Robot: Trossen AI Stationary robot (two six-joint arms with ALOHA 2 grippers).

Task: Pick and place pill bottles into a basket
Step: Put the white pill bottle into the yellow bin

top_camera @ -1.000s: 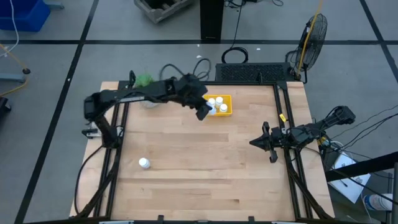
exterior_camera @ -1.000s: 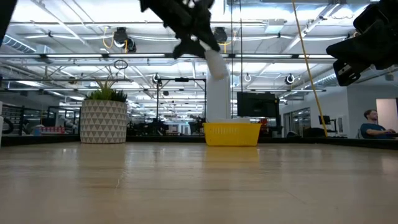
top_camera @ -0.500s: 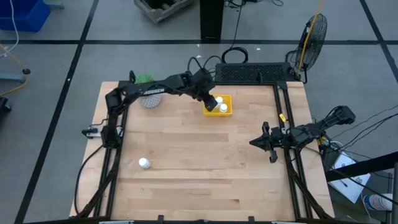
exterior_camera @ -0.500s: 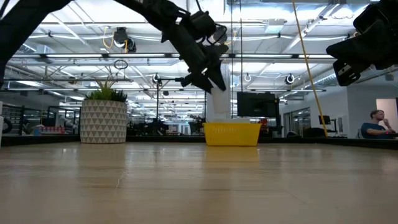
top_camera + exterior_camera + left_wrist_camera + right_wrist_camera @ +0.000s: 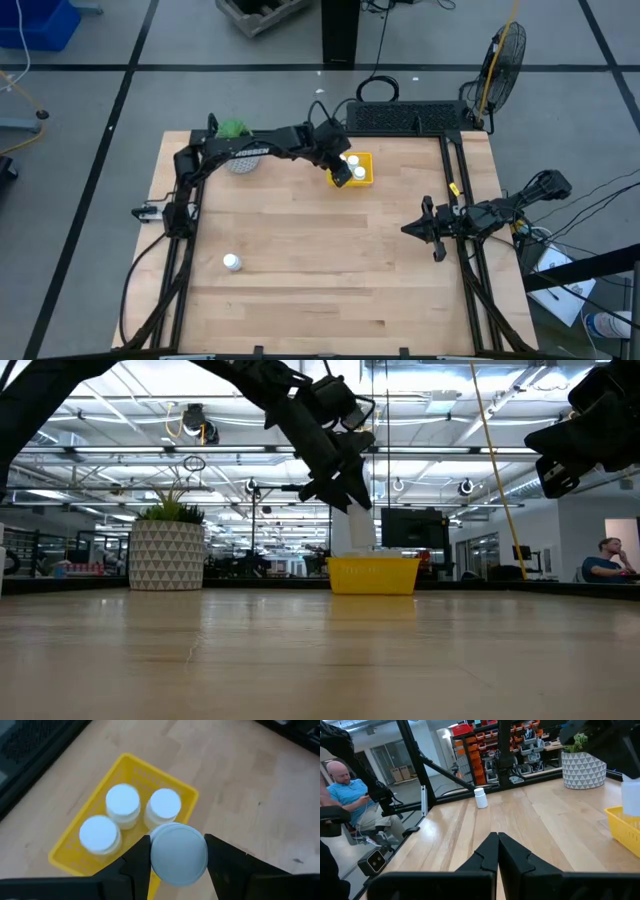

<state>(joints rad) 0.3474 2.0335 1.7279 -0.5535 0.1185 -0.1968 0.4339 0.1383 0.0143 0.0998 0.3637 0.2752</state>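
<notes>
the table (image 5: pixel 330 270) is the biggest thing here, bare wood apart from a few items, and the yellow basket (image 5: pixel 358 169) near its far edge is the landmark. the left arm reaches across from the plant pot (image 5: pixel 240 160) side, and over the last second its gripper (image 5: pixel 177 865) has travelled from just short of the basket to directly over the basket's near edge and dropped lower, as the low view shows it closer to the rim (image 5: pixel 373 563) than before. that puts the carried bottle (image 5: pixel 178 853) about ready to be let go, in my judgement. the left fingers (image 5: pixel 137 862) are clamped on either side of that bottle, cap towards the wrist camera. three bottles (image 5: pixel 122 802) already stand inside the basket, packed close together, so this one looks to be the fourth. one last bottle (image 5: pixel 231 262) stands alone on the table, well away from the basket toward the near left side, and will need fetching next. the right gripper (image 5: pixel 497 851) waits well to the right of the basket, near the table's right edge, fingers pressed together and holding nothing. from above, the left gripper covers part of the basket, so only two caps show there; from the low view the basket's contents are hidden by its wall. a person (image 5: pixel 355 795) sits beyond the table, uninvolved.
</notes>
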